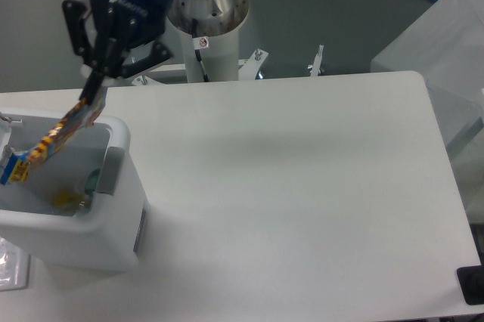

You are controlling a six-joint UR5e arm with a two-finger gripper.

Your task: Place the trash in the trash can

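Black two-finger gripper (91, 99) pinched tight on the crinkled blue, orange-edged snack wrapper (53, 139), dangling over the white boxy plastic bin (113, 208); green-labelled bottle (92, 180) barely visible inside.

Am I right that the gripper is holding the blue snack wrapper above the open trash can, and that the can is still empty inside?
Not quite. The gripper does hold the snack wrapper above the open trash can, but the can is not empty: the camera view shows something green and yellow already lying at its bottom.
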